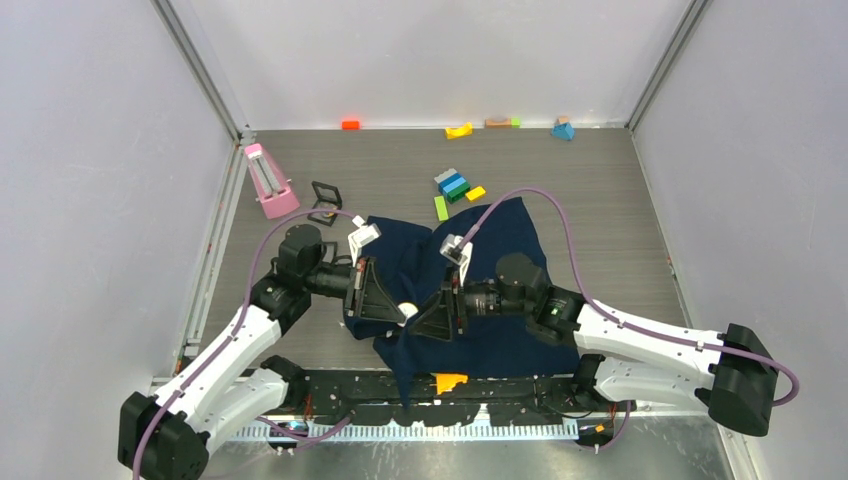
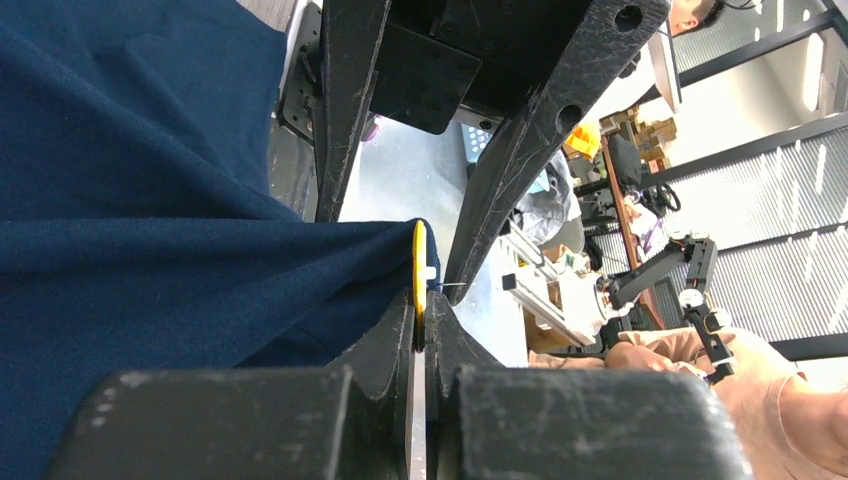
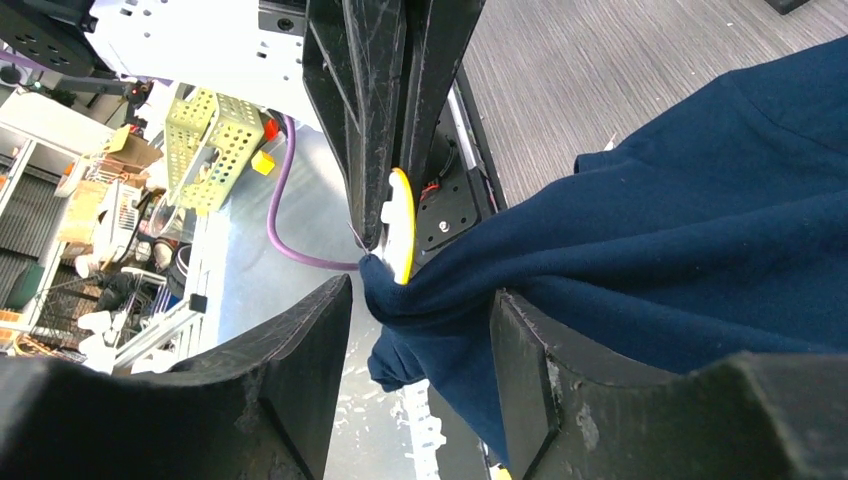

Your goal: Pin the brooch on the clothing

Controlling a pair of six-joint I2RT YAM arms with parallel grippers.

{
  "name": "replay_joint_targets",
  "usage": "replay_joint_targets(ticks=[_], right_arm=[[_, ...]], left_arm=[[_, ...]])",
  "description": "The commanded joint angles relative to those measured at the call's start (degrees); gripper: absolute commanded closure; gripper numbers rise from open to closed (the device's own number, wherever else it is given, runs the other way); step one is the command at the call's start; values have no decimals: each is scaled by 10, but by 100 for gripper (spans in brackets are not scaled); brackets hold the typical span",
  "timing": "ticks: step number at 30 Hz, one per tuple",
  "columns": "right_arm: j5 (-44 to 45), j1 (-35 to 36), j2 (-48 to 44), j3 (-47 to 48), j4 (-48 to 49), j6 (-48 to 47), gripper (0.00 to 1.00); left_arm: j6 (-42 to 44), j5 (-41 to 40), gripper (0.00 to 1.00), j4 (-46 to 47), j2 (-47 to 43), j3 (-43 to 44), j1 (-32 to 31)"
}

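The navy T-shirt [image 1: 490,300] lies crumpled between the two arms, draping over the table's near edge. My left gripper [image 1: 395,305] is shut on the brooch [image 1: 407,312]. In the left wrist view the brooch [image 2: 419,268] shows edge-on, yellow with a white back, pressed against a fold of the shirt [image 2: 150,280], its thin pin pointing right. My right gripper [image 3: 420,330] is open, and a bunched fold of the shirt [image 3: 650,240] hangs between its fingers [image 3: 290,380]. The brooch [image 3: 402,225] sits just beyond that fold, held by the left gripper's fingers [image 3: 370,110].
A pink stand [image 1: 268,182] and a small black frame [image 1: 326,199] are at the back left. Coloured blocks [image 1: 455,185] lie behind the shirt. An orange block [image 1: 350,124], a yellow wedge [image 1: 458,130] and a blue block [image 1: 563,128] line the back wall. An orange piece [image 1: 449,381] lies at the front edge.
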Motion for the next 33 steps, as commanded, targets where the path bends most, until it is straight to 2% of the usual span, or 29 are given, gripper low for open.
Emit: replay_joint_targets(ticks=[1, 8, 16, 24, 33], right_arm=[[12, 5, -4, 24, 66, 11, 42], [15, 5, -15, 18, 75, 15, 40], [44, 4, -7, 19, 66, 15, 46], [85, 5, -2, 14, 74, 30, 60], [129, 4, 8, 29, 36, 40, 77]], left_arm=[[-15, 26, 100, 39, -13, -3, 1], [-19, 28, 100, 39, -13, -4, 1], [-26, 31, 100, 57, -12, -7, 1], [-33, 34, 100, 69, -13, -10, 0], [-39, 36, 100, 77, -15, -13, -6]])
